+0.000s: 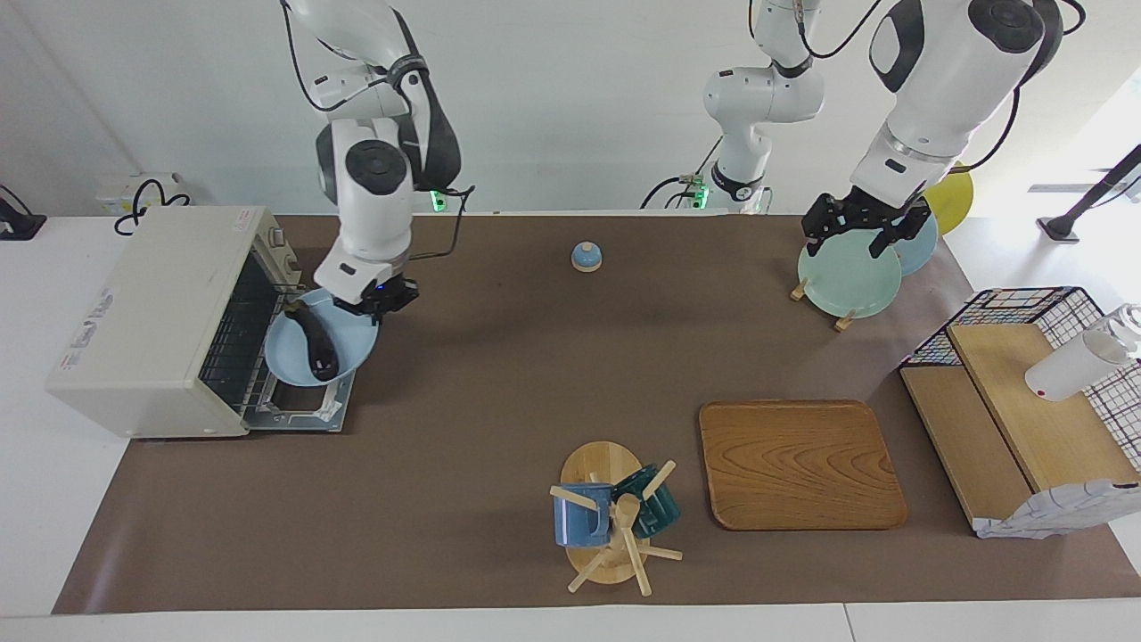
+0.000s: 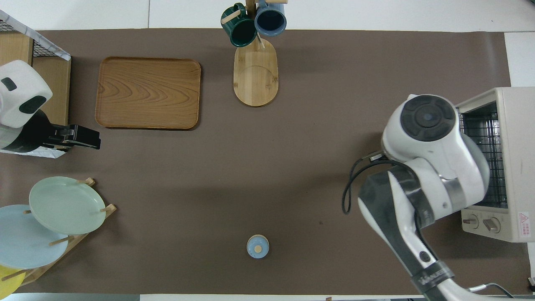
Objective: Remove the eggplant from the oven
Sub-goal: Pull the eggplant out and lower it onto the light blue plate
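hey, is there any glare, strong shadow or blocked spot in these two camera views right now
Facing view: bright window glare washes out the corner by the wire basket; soft shadows fall beside the oven. Overhead view: even light, but the right arm hides the plate and eggplant.

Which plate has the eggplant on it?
The light blue plate gripped by the right end effector over the oven door; the racked plates are bare.

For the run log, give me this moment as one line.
right end effector: shut on blue plate rim, over open oven door | eggplant: on plate, outside oven | left end effector: open, waiting beside plate rack
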